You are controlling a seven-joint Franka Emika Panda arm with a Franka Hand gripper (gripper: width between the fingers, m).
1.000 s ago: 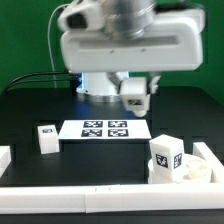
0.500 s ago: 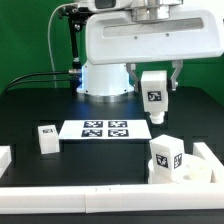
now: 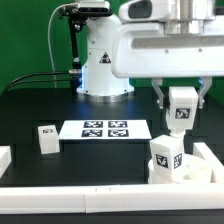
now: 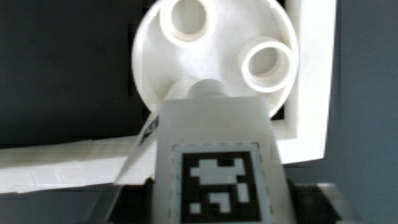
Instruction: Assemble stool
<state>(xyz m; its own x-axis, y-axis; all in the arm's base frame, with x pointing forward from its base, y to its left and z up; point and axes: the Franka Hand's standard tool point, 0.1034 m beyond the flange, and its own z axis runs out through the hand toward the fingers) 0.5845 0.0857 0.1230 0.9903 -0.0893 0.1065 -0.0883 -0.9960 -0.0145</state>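
My gripper (image 3: 181,106) is shut on a white stool leg (image 3: 181,110) with a black-and-white tag and holds it in the air, above the round seat disc (image 3: 194,175). A second leg (image 3: 165,156) stands upright in the seat at the exterior view's lower right. A third leg (image 3: 46,138) lies on the black table at the exterior view's left. In the wrist view the held leg (image 4: 217,150) fills the foreground, with the seat disc (image 4: 210,55) and its round sockets beyond it.
The marker board (image 3: 105,129) lies in the middle of the table. White border rails run along the front (image 3: 90,199), the exterior view's left (image 3: 5,157) and right (image 3: 207,151). The robot base (image 3: 100,70) stands at the back.
My gripper has carried the leg toward the exterior view's right and slightly downward, from near the robot base to above the seat disc. The other legs and the seat have not moved.
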